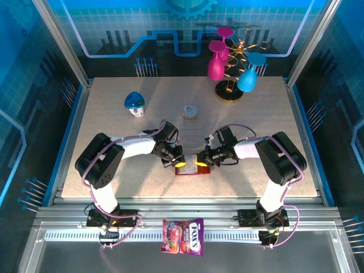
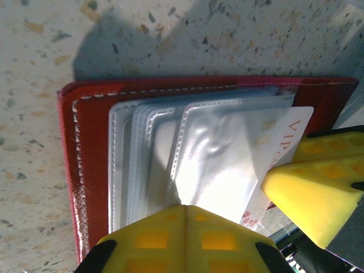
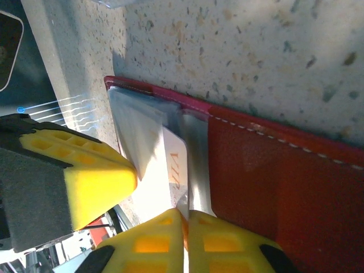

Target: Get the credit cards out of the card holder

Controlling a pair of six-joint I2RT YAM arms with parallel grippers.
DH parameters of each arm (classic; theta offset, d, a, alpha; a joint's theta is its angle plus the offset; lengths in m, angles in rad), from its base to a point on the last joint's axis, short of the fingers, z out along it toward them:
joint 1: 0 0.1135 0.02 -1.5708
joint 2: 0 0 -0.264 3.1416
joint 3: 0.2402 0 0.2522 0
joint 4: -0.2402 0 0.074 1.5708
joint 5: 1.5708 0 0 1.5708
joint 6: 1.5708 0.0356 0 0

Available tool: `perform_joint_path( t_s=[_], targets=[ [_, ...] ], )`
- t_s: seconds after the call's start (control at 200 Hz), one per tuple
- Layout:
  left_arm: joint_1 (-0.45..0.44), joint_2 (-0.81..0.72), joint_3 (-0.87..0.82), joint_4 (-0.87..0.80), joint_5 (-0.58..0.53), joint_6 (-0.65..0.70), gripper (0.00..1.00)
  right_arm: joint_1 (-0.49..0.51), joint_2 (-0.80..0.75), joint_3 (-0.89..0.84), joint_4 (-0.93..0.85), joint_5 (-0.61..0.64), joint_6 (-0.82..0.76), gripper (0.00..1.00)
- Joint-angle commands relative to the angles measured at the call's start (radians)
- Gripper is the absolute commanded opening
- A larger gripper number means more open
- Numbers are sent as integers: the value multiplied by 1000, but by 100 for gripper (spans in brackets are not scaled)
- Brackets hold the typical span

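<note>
Card holder: we found the red card holder [image 1: 189, 172] lying open on the speckled table [image 1: 256, 119], near the front edge, between the two grippers.
Grey pockets: from the left wrist we saw a stack of grey pockets [image 2: 216, 153] fanned across the inside, with white stitching running along the red border.
Credit card: one white credit card [image 2: 287, 136] with "VIP" lettering stuck partway out of the front pocket, at the end away from the stitched edge. We could not tell whether the other pockets held cards.
Left gripper: the left gripper [image 2: 185, 211] had its yellow fingers pressed together on the edge of the front pocket.
Right gripper: the right gripper [image 3: 185, 219] had its fingers closed together on the protruding end of the credit card, just beside the left fingers.
Candy packet: a Fox's candy packet [image 1: 183, 236] lay on the rail in front of the table, between the arm bases.
Far side: a goblet rack [image 1: 230, 91] with pink and blue goblets, a blue-capped bottle [image 1: 135, 104] and a small round container [image 1: 190, 111] stood well apart from the card holder.
</note>
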Motion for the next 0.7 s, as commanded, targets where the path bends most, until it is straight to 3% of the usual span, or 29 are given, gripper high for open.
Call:
perform_joint_path(
  t_s=[0.0,0.695],
  targets=[
    [-9,17,-35,-93,-68,29,0,-21,-25,-21,-61,23,-24,8],
    [-7,7,-25,-101,-77,36,0,-103,-117,-7,-278,62,-178,7]
  ],
)
